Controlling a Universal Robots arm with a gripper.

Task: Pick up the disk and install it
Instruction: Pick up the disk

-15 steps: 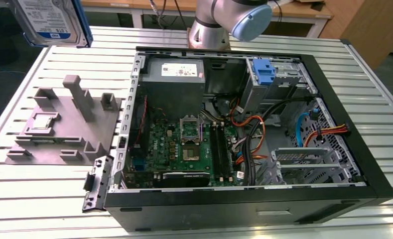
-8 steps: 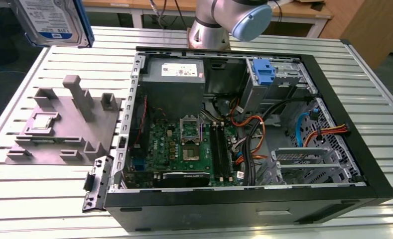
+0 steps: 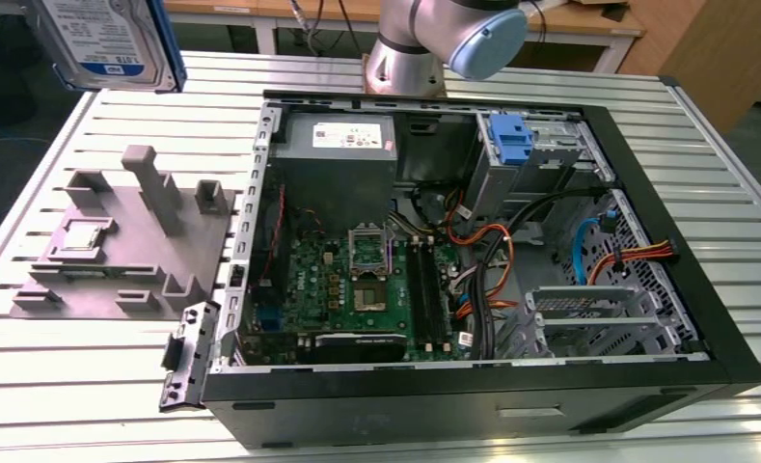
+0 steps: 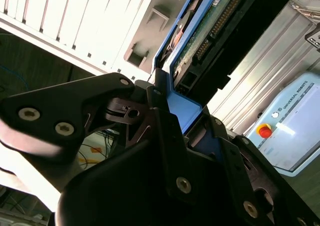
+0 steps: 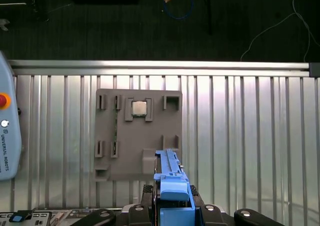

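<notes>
Above the fixture block (image 5: 138,133), hand (image 5: 172,200) pinching the disk (image 3: 97,39) by its blue edge, well apart from the computer case (image 3: 689,289).

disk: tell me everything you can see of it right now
The disk is a flat silver-grey metal drive with a white-and-blue label, framed by a blue plastic carrier. The second wrist view shows its green circuit board and black connector. It is in the air, clear of the table, not in the case. The gripper holds it, jaws shut on the carrier; nothing else touches it.
</notes>
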